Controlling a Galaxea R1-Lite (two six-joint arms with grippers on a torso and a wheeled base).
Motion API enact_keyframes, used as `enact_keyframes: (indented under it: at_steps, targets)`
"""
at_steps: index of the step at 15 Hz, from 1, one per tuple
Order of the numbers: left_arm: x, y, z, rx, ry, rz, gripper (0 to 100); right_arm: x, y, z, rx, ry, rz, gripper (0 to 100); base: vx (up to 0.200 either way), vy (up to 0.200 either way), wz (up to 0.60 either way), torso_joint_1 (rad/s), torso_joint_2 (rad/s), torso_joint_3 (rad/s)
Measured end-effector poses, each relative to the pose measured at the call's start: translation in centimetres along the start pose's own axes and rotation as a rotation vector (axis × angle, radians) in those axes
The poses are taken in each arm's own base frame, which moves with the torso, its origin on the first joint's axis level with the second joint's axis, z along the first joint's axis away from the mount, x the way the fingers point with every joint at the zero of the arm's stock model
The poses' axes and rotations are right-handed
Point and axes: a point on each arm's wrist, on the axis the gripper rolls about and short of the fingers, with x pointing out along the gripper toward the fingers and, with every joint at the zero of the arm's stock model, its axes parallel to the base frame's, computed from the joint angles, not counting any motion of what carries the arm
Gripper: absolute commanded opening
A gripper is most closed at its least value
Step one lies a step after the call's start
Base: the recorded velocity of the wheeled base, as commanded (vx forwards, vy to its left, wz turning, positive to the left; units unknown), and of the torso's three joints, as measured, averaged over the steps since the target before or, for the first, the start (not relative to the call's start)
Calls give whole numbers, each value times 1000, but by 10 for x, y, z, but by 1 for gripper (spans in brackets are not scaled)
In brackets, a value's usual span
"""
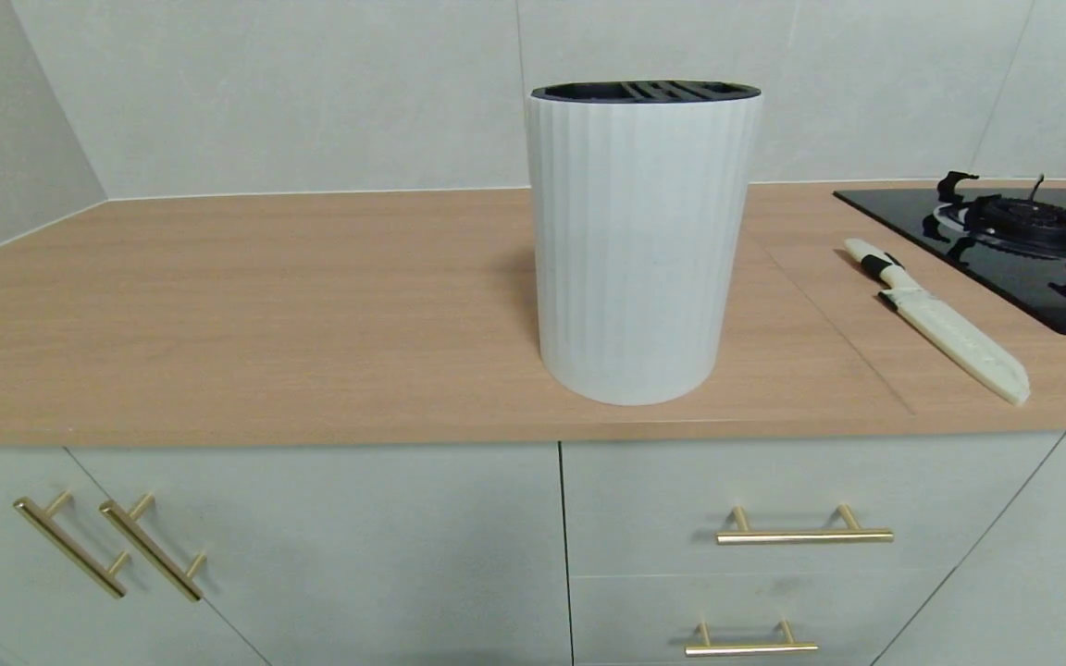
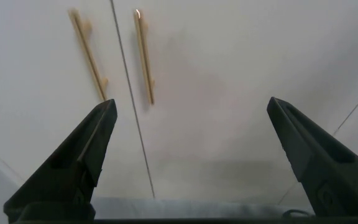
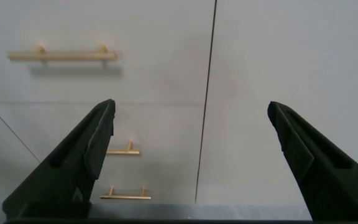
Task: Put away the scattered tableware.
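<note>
Your left fingers (image 2: 73, 163) and right fingers (image 3: 73, 165) are wide open and empty, as the knife (image 1: 935, 319) lies near the bench's (image 1: 218, 314) right edge, outside the holder (image 1: 635, 250).

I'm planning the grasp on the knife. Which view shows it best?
The head view: the knife lies whole on the counter, right of the white holder, beside the hob. Both wrist views face the cabinet fronts instead.
</note>
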Motion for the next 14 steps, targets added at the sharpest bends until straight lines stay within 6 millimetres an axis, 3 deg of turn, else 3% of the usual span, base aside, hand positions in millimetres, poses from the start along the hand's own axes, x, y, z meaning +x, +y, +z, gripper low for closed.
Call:
enact_keyframes:
  at_steps: [8, 14]
  targets:
    - [0, 0, 0, 0, 0, 0, 100, 0, 0, 0, 0, 1, 0, 100, 0, 0, 0, 9, -28, -15]
    - [0, 0, 0, 0, 0, -1, 100, 0, 0, 0, 0, 0, 0, 100, 0, 0, 0, 152, -378, -233]
